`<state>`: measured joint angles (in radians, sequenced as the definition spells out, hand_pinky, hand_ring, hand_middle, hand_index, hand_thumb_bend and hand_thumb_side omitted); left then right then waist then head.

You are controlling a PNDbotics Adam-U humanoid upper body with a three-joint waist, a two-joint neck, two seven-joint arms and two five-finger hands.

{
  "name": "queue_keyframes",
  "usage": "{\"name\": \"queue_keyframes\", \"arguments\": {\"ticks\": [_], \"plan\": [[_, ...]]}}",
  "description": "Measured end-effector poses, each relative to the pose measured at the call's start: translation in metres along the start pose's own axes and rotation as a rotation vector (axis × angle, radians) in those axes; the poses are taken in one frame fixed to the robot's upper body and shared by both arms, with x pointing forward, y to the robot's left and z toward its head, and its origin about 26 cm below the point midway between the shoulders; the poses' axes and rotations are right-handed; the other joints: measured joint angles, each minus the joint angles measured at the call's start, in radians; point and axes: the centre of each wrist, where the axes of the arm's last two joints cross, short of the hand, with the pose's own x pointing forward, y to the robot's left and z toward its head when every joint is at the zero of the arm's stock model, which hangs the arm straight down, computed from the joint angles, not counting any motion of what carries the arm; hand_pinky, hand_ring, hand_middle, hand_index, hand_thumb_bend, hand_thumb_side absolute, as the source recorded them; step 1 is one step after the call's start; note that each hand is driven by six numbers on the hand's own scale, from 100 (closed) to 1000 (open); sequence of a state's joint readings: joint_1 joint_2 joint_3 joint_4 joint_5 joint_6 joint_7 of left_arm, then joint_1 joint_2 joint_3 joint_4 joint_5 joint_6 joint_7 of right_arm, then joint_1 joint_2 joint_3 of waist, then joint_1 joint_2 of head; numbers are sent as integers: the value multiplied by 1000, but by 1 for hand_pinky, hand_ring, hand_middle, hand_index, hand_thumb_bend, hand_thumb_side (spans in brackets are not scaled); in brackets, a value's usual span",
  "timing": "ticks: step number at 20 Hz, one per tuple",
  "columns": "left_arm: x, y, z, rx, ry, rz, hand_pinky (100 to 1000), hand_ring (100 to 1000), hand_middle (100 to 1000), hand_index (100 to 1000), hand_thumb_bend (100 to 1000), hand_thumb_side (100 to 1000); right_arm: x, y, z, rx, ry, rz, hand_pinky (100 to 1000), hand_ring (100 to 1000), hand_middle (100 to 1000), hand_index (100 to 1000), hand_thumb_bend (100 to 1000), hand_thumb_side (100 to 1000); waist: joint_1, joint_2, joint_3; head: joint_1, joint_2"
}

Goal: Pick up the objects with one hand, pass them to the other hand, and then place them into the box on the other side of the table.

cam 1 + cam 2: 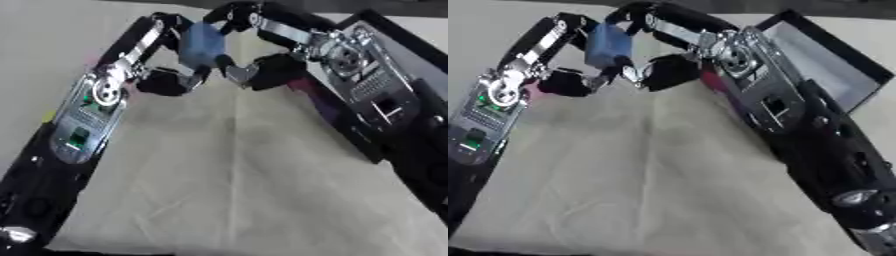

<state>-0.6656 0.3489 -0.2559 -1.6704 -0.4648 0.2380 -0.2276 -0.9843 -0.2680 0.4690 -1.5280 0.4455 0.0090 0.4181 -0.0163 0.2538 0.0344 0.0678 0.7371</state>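
A light blue, blocky object [203, 45] hangs above the far middle of the table, held between both hands. My left hand [166, 80] comes in from the left, with fingers curled over the object's top and thumb under it. From the right, my right hand [262, 70] has its fingers curled round the object's other side. The hands almost touch below the object. The black box [843, 44] with a pale grey inside stands at the far right, partly hidden behind my right forearm.
A beige cloth [236, 175] covers the table. A small pink shape [531, 92] shows by my left wrist, and a dark red shape [715, 82] under my right wrist. Both forearms run down the sides of the view.
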Motion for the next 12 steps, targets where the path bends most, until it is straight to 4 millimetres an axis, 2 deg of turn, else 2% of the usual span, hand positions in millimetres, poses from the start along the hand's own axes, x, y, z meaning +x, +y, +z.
{"name": "queue_keyframes", "arguments": {"ticks": [6, 12], "plan": [[2, -1, 0, 4, -3, 13, 702, 544, 573, 567, 109, 100, -1, 2, 1, -47, 24, 18, 908, 914, 943, 960, 100, 491, 0, 0, 1, -9, -2], [3, -1, 0, 10, -2, 17, 698, 541, 571, 569, 118, 100, -4, 4, 1, -36, 33, 24, 914, 918, 950, 968, 100, 563, 0, 0, 2, -25, -9]]}}
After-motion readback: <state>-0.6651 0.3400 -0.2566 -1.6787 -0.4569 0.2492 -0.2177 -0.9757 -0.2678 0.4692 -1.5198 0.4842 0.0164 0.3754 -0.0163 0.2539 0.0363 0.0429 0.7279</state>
